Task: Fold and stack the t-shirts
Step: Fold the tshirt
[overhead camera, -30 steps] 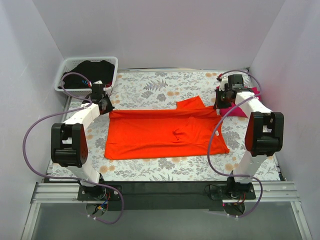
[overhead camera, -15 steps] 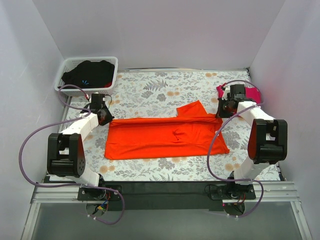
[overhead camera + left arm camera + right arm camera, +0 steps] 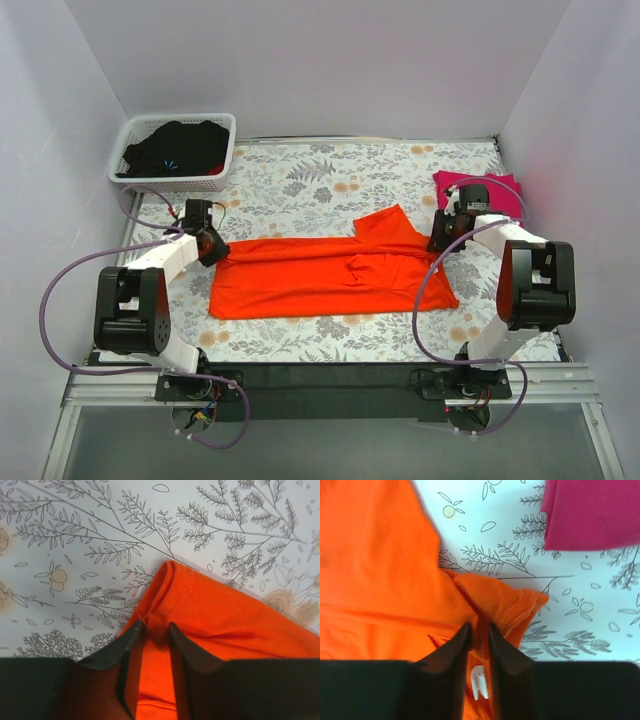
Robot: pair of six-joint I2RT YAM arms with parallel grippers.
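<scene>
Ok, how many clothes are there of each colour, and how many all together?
Orange t-shirt: 1
Magenta-pink t-shirt: 1
Black garment, bundled in the white basket: 1, as far as can be told
Red garment, also in the basket: 1, as far as can be told
Total: at least 4

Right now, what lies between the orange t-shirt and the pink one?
Just bare floral tablecloth between orange t-shirt and pink t-shirt, per the right wrist view.
</scene>
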